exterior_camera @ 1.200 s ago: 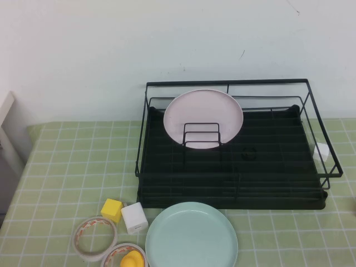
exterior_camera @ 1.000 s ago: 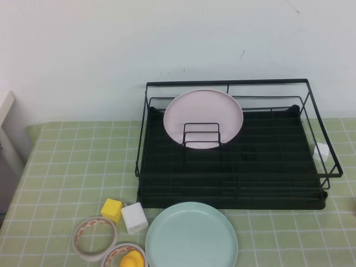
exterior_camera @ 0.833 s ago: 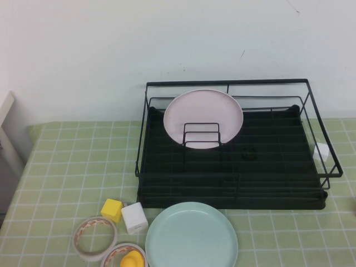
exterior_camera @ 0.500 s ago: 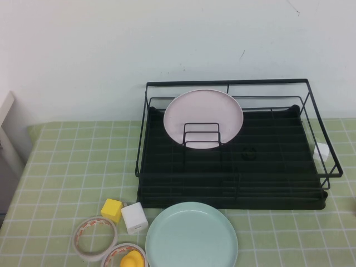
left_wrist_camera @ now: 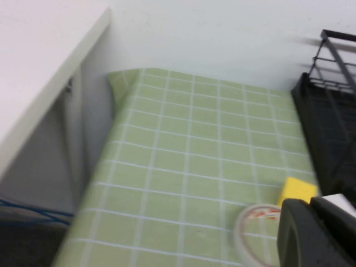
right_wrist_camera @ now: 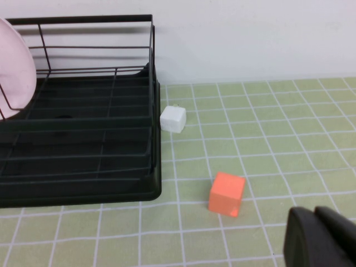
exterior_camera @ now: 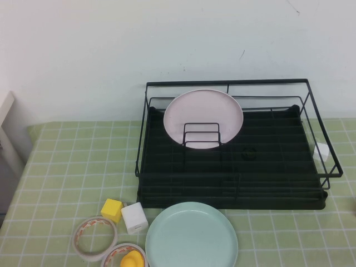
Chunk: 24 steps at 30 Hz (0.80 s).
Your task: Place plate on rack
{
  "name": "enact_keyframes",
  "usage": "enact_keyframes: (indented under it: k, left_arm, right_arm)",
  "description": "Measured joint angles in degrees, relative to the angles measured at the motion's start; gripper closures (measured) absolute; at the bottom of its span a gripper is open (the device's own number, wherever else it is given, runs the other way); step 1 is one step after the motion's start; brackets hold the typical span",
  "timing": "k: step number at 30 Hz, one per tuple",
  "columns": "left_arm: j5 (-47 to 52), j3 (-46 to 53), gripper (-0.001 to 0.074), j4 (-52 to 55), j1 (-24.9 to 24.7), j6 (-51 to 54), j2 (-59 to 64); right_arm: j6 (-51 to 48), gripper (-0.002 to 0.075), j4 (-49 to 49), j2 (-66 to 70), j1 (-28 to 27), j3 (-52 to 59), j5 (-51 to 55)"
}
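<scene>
Mint-green plate flat before black rack; left gripper, right gripper clenched, empty.

Plain white wall behind — green checked tablecloth on table, white furniture edge beside.

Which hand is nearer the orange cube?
Right. The right hand, shut, hangs well above and short of the orange cube. The left hand, shut, is by the tape roll across the rack.

Left tool, right tool closed.
</scene>
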Motion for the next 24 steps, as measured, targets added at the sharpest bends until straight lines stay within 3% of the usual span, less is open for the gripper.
enact_keyframes:
  k: [14,18,24]
  left_arm:
    - [0.0,0.0,0.0738,12.4,0.0,0.0,0.0]
    - [-7.5,0.1,0.0738,7.5,0.0,-5.4,0.0]
    - [-31.9,0.1,0.0737,-12.5,0.0,-29.5,0.0]
  right_arm:
    - [0.0,0.0728,4.0,0.0,0.0,0.0,0.0]
    - [0.0,0.0728,16.6,0.0,0.0,0.0,-0.1]
    - [0.3,0.0728,48.7,0.0,0.0,0.4,1.1]
